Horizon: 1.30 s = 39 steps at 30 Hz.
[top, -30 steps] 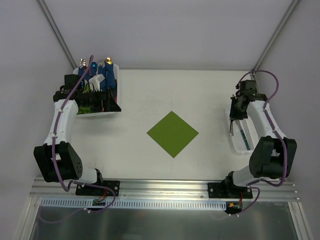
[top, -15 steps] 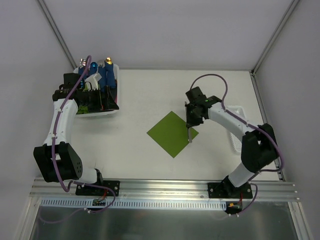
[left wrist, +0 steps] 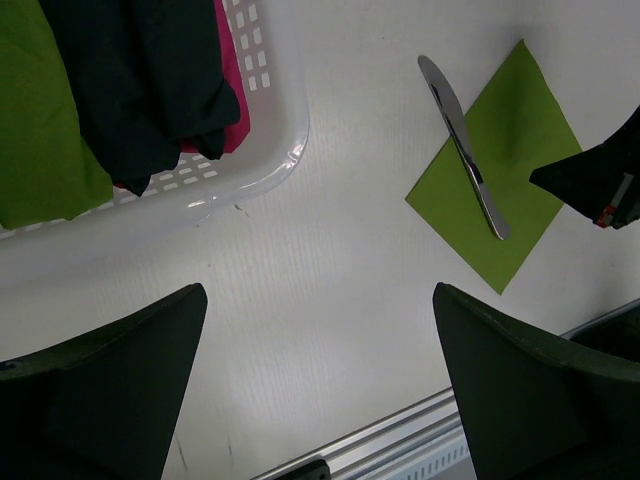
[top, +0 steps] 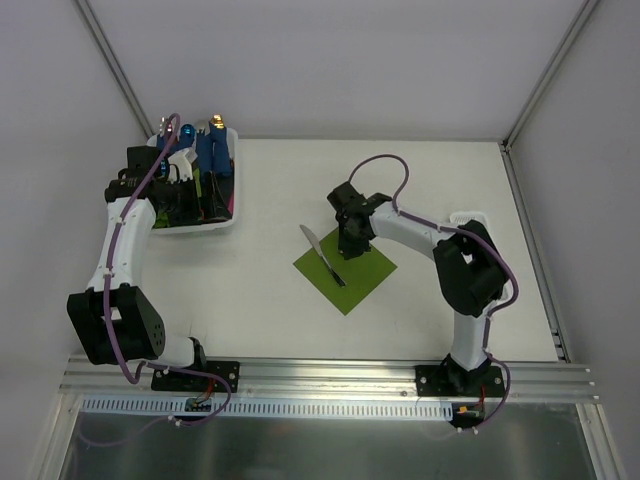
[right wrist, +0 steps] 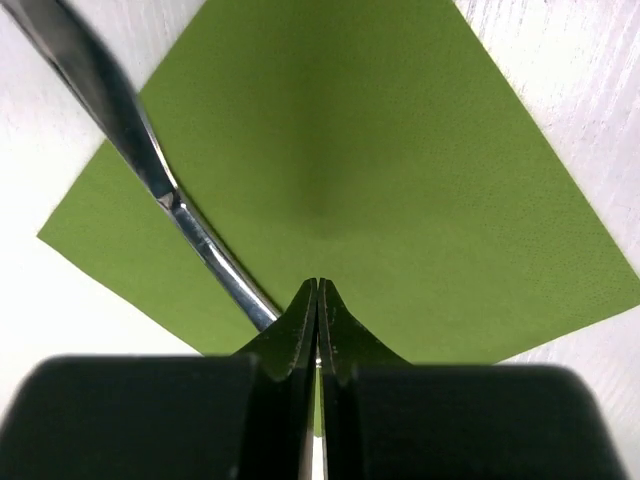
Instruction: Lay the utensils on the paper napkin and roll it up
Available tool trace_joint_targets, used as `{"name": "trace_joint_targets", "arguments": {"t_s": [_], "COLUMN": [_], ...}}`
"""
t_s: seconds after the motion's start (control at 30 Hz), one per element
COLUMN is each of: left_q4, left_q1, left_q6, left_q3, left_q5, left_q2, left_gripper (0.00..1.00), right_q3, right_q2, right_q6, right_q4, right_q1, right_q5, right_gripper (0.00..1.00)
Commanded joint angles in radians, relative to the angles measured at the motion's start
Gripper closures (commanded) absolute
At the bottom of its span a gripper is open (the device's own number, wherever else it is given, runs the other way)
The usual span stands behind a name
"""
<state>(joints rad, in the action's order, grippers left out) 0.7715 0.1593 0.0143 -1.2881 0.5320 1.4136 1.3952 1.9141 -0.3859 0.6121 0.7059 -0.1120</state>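
The lime-green paper napkin [top: 365, 270] [left wrist: 520, 140] [right wrist: 380, 180] lies flat as a diamond at mid-table. One of the utensils, a slim silver knife [top: 322, 256] [left wrist: 463, 140] [right wrist: 150, 165], lies slanted across its left part, with the blade tip sticking out over the table. My right gripper [top: 350, 245] [right wrist: 317, 285] hangs low over the napkin just right of the knife, shut with nothing between its fingers. In the right wrist view the knife's near end is hidden behind those fingers. My left gripper [top: 200, 205] [left wrist: 320, 290] is open and empty by the basket. No other utensil is in view.
A white basket [top: 200, 228] [left wrist: 270, 150] at the back left holds blue tube bundles [top: 205, 150] and green and pink paper. A sliver of a white tray [top: 476, 215] shows behind the right arm's elbow. An aluminium rail [top: 330, 375] runs along the near edge.
My right arm swung from the tray at the right over to the napkin, carrying the knife. The knife now lies on the napkin, free of the shut fingers. The left arm stayed put.
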Motion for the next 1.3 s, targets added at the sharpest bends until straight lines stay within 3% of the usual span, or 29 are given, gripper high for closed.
{"name": "trace_joint_targets", "arguments": {"t_s": [0.0,0.2,0.5,0.57,0.8,1.27], "left_q4": [0.003,0.003,0.005,0.005,0.005,0.006], "left_q1": [0.013,0.013,0.013,0.013,0.014,0.013], "left_q6": [0.026,-0.005,-0.103,-0.108,-0.094,-0.085], "left_q3": [-0.010,0.004,0.024,0.024,0.024,0.016], "left_q5": [-0.026,-0.001,0.105,0.112,0.114,0.106], "left_q2": [-0.024,-0.044,-0.073,-0.079,-0.076,-0.064], "left_gripper": [0.01,0.01,0.01,0.01,0.01,0.01], "right_q3": [0.050,0.087,0.280,0.338,0.475,0.499], "right_q2": [0.019,0.010,0.123,0.155,0.252,0.304], "right_q6": [-0.018,0.012,0.218,0.295,0.433,0.438], "right_q4": [0.005,-0.004,0.050,0.089,0.265,0.287], "right_q1": [0.001,0.036,0.090,0.086,0.064,0.067], "right_q5": [-0.026,-0.020,0.061,0.061,0.095,0.161], "right_gripper": [1.00,0.98,0.68,0.66,0.71,0.71]}}
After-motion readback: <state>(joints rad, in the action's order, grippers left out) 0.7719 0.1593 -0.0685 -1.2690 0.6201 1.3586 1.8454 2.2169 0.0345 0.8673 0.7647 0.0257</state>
